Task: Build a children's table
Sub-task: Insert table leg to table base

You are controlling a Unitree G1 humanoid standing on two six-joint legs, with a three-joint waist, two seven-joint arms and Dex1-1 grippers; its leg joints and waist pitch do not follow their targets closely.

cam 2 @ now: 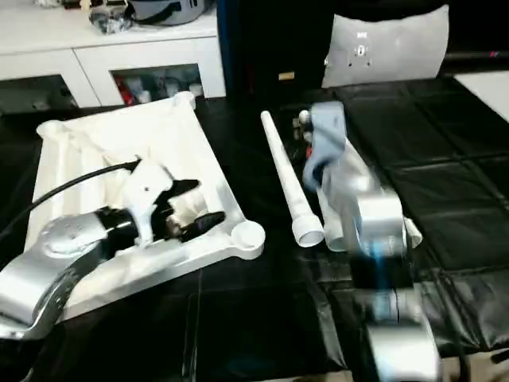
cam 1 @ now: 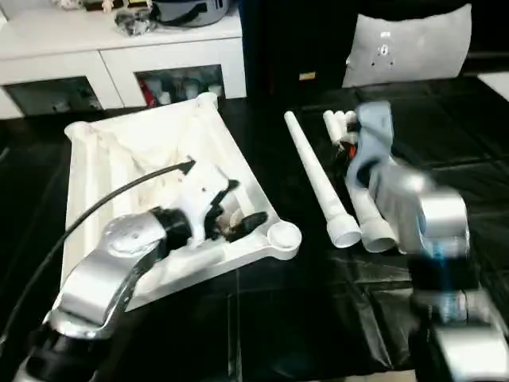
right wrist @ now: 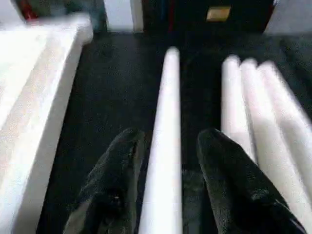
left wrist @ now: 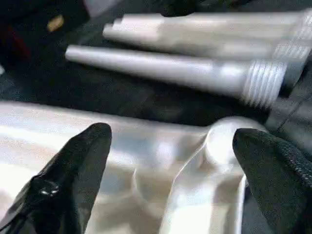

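Right tool (right wrist: pixel 165 161) straddles 1 white leg (right wrist: pixel 165 112), unclosed; left tool (left wrist: pixel 170 170) gapes wide over tabletop (left wrist: pixel 146 146).

Left gripper (left wrist: pixel 170 146) jaws wide apart; right gripper (right wrist: pixel 168 161) jaws parted.

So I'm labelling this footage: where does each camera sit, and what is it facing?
Head stereo pair: looks down at the white plastic square tabletop and the white tapered legs, over both silver forearms.
Left wrist: between open black fingers, faces the tabletop's corner socket.
Right wrist: black fingers straddling one leg.
Both wrist views share the legs.
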